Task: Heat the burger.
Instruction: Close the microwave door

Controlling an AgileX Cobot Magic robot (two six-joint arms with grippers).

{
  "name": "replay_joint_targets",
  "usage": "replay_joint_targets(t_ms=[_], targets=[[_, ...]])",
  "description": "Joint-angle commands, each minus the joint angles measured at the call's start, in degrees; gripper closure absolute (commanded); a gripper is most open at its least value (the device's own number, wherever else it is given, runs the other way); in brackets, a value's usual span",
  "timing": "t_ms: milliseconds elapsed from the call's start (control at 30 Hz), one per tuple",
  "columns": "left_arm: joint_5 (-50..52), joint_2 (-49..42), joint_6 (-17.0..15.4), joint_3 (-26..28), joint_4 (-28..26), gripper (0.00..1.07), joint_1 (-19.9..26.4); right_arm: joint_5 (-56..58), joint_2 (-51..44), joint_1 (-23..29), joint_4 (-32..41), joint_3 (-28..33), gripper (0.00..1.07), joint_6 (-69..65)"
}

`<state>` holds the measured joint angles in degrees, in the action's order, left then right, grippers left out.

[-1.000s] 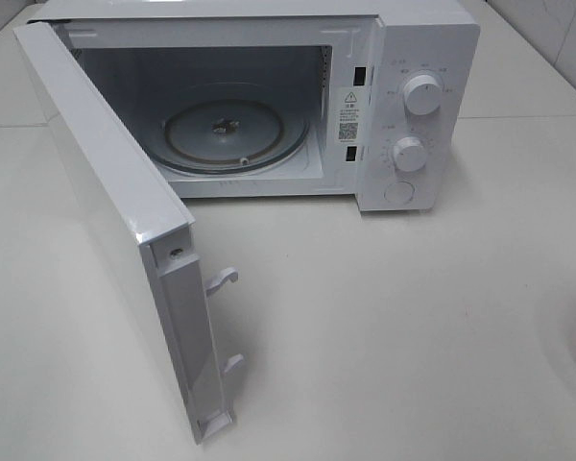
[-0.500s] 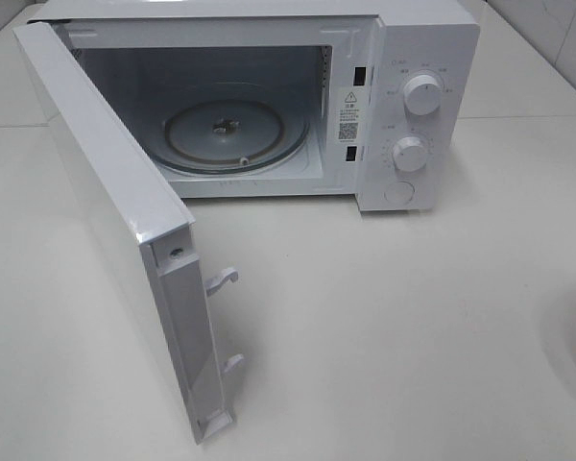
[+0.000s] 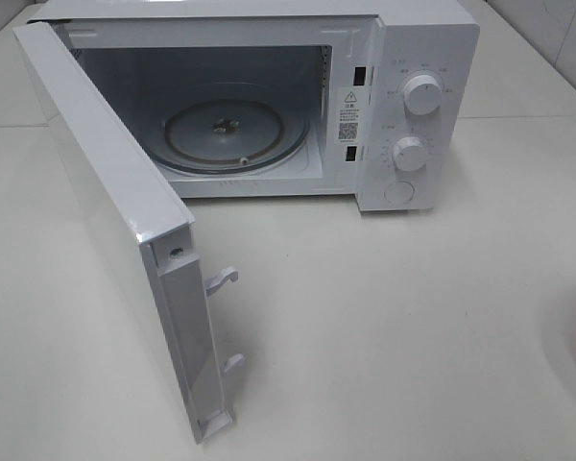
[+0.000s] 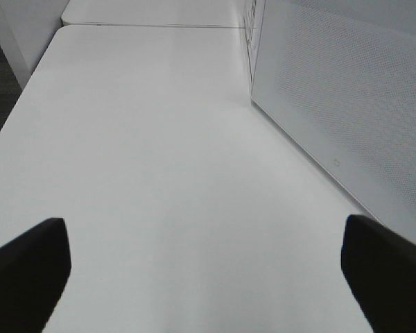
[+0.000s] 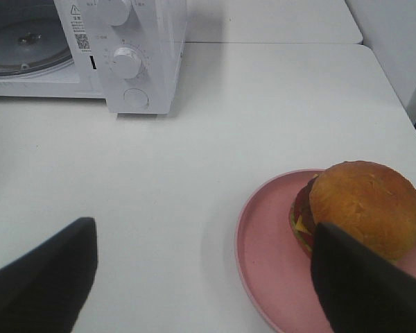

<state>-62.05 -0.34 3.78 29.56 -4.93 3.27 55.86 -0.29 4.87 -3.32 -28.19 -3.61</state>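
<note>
A white microwave [image 3: 269,96] sits at the far side of the pale tabletop [image 3: 394,327], its door [image 3: 115,221] swung wide open toward the near left. Inside, the round glass turntable [image 3: 235,134] lies bare. Two white dials [image 3: 421,94] sit one above the other on the control panel to the right of the cavity, with a round button below them.

The burger [image 5: 364,208] rests on a pink plate [image 5: 270,257] well off to the right of the microwave, near the tabletop's right edge; from the high camera only a sliver of the plate's rim shows at the right border. The golden-brown bun faces up, with a glimpse of cheese and tomato at its side.

The right gripper [image 5: 201,277] hangs above the tabletop just beside the plate, its dark fingers [image 5: 45,277] spread apart and gripping nothing; one finger overlaps the burger's near edge in the wrist view, though I cannot tell whether it touches.

The left gripper [image 4: 208,270] hovers over bare tabletop alongside the outer face of the open door, its fingers [image 4: 28,267] spread wide and holding nothing.
</note>
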Motion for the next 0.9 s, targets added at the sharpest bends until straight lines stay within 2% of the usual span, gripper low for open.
replay_joint_targets(t_ms=[33,233,300,333,400,500,567,600,667,900], targets=[[2.1,-0.1,-0.3,0.9,-1.2,0.09,0.2,-0.7,-2.0,-0.4,0.1,0.1,0.31,0.5],[5.6,0.0,-0.3,1.5,-1.0,0.15,0.2,-0.7,-2.0,-0.4,0.1,0.1,0.31,0.5],[10.5,0.0,-0.3,1.5,-1.0,0.29,0.2,-0.7,-2.0,-0.4,0.1,0.1,0.31,0.5],[10.5,0.0,-0.3,1.5,-1.0,0.29,0.2,-0.7,-2.0,-0.4,0.1,0.1,0.31,0.5],[14.2,0.0,-0.3,1.1,-1.0,0.55,0.2,-0.7,-2.0,-0.4,0.1,0.1,0.31,0.5],[15.6,0.0,-0.3,0.7,-1.0,0.61,0.2,-0.7,-2.0,-0.4,0.1,0.1,0.31,0.6],[22.2,0.3,-0.3,-2.6,-1.0,0.89,0.2,-0.7,-2.0,-0.4,0.1,0.1,0.31,0.6],[22.2,0.3,-0.3,-2.6,-1.0,0.89,0.2,-0.7,-2.0,-0.4,0.1,0.1,0.31,0.6],[27.8,1.7,-0.3,-5.4,-1.1,1.06,0.2,-0.7,-2.0,-0.4,0.1,0.1,0.31,0.6],[40.0,7.8,-0.3,-11.0,-1.2,1.07,0.2,-0.7,-2.0,-0.4,0.1,0.1,0.31,0.6]])
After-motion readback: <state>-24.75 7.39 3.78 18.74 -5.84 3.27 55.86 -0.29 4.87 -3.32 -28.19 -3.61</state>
